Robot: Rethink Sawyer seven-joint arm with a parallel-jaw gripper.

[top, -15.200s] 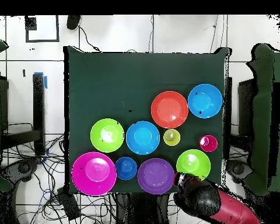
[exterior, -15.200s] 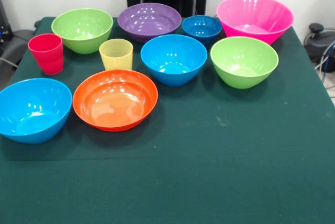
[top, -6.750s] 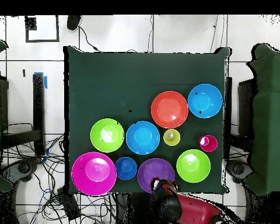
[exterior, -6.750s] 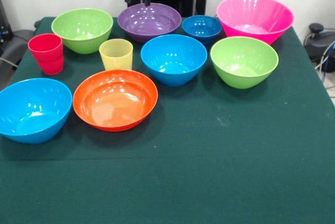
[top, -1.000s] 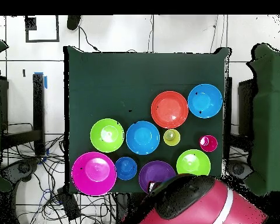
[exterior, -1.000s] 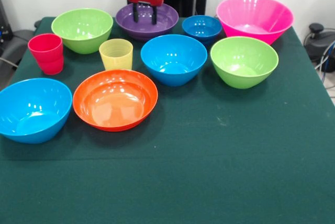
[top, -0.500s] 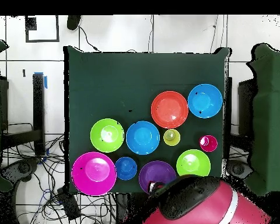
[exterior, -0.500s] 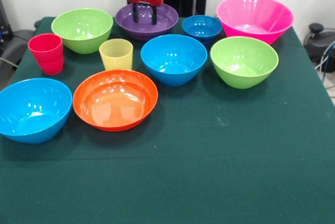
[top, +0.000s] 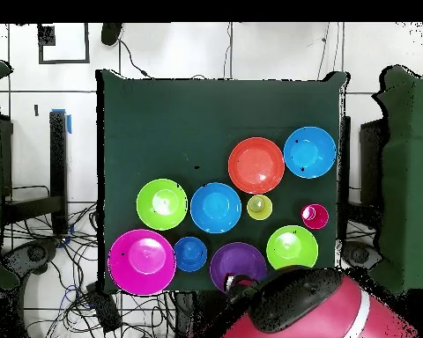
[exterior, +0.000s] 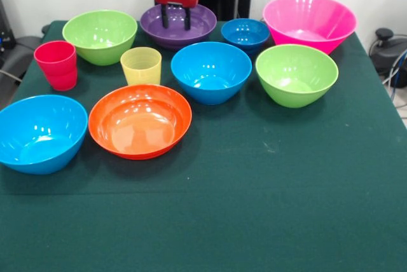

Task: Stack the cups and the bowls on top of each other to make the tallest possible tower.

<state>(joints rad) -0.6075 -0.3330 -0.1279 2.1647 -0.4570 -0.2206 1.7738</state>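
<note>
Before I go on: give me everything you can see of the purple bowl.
The purple bowl is a wide, shallow, glossy plastic bowl, upright and empty, standing on the green table in the back row, between a lime green bowl and the small dark blue bowl. Nothing is stacked in it. The gripper is lowered into it with two dark fingers apart; whether they touch the bowl cannot be told. In the overhead view the arm covers part of it.

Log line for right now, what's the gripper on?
gripper: open, fingers down inside purple bowl | held: nothing | stacked: none, all bowls and cups apart on table
</note>
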